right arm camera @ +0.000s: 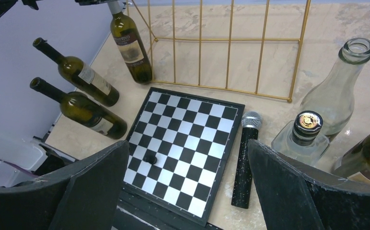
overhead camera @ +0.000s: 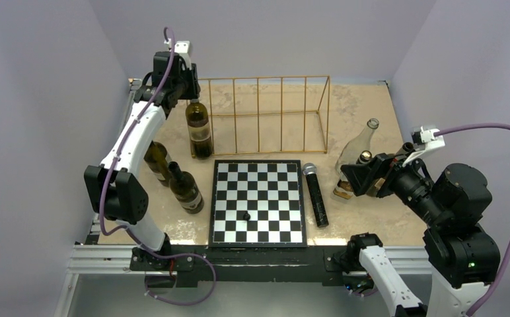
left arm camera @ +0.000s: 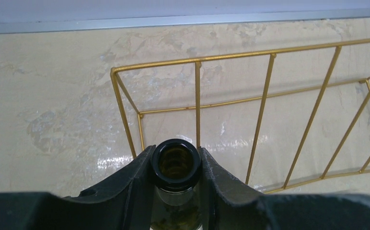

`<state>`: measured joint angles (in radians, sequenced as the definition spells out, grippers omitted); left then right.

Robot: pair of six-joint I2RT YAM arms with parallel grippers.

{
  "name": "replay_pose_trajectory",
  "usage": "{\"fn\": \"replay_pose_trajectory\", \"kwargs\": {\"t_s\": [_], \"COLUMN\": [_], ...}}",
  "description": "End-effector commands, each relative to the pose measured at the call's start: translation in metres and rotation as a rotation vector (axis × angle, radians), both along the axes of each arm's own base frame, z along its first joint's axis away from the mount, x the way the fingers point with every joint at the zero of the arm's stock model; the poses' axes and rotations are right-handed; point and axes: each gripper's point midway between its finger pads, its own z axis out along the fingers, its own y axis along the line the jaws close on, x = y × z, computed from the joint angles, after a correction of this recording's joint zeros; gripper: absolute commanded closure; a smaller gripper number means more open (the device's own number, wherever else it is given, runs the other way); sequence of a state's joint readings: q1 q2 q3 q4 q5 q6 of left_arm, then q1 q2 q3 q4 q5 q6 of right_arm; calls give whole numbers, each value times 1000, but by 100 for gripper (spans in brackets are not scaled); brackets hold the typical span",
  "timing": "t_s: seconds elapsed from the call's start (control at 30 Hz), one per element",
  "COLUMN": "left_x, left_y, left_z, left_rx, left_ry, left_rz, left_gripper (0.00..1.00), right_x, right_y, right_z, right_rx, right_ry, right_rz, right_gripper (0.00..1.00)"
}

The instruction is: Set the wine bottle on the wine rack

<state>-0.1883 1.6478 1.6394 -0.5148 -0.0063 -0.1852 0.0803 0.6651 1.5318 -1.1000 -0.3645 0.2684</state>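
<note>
Bottle is upright, its neck pinched in your left jaws, just beside the rack's left end. The rack runs rightward from it across the desk. Your right jaws are spread wide, empty, well apart.

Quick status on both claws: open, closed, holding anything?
Left claw: closed on the neck of the wine bottle.
Right claw: open, holding nothing.

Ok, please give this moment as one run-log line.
left fingers: shut on wine bottle neck | bottle: upright beside wine rack | right fingers: open
</note>
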Motion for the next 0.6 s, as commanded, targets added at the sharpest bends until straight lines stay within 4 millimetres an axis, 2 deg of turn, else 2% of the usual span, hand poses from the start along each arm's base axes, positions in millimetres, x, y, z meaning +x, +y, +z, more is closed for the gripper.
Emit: {"fn": "replay_pose_trajectory", "kwargs": {"t_s": [0.0, 0.5, 0.57], "left_x": [19, 51, 54], "left_y": [-7, -2, 0], "left_z": [-12, -60, -63], "left_rx": [-80, -97, -97], "left_ry": [25, 127, 130], "left_rz": [31, 90, 96], "left_gripper": [94, 82, 78], "right_x": [4, 14, 15], "right_y": [0, -1, -1], "right_z": [3, -5, -6], "right_rx": [-7, 8, 10], "right_ry": [-18, 23, 26], "right_rz": [0, -20, -22], "right_gripper": [1, 1, 1]}}
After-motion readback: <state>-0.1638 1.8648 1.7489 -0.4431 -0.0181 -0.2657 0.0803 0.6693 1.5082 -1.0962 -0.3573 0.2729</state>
